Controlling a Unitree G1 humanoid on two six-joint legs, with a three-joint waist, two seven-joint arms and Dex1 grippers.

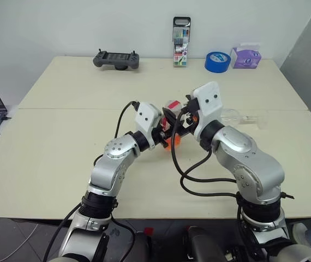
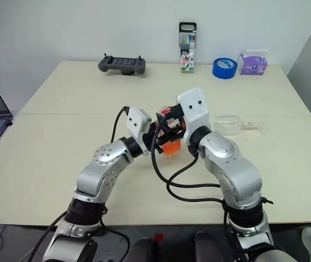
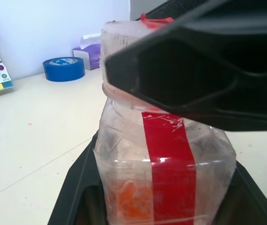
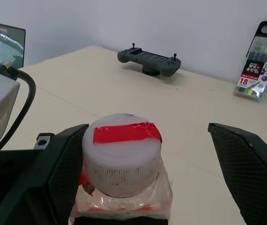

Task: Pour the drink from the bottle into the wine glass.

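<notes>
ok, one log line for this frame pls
stage: uncapping | left gripper: shut on bottle | right gripper: open, fingers either side of cap | cap: on | wine glass: lying on table

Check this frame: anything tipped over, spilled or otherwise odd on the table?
Yes. The wine glass lies on its side on the table, to the robot's right of the arms, so nothing can be poured into it. The bottle still has its cap on. No spill is visible.

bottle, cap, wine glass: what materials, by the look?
Bottle: clear thin plastic, likely; walls look wrinkled and scuffed, red tape stripe. Cap: matte white plastic, ribbed side, red tape on top. Wine glass: colourless and glossy, lying on its side; glass or clear plastic, can't tell.
</notes>
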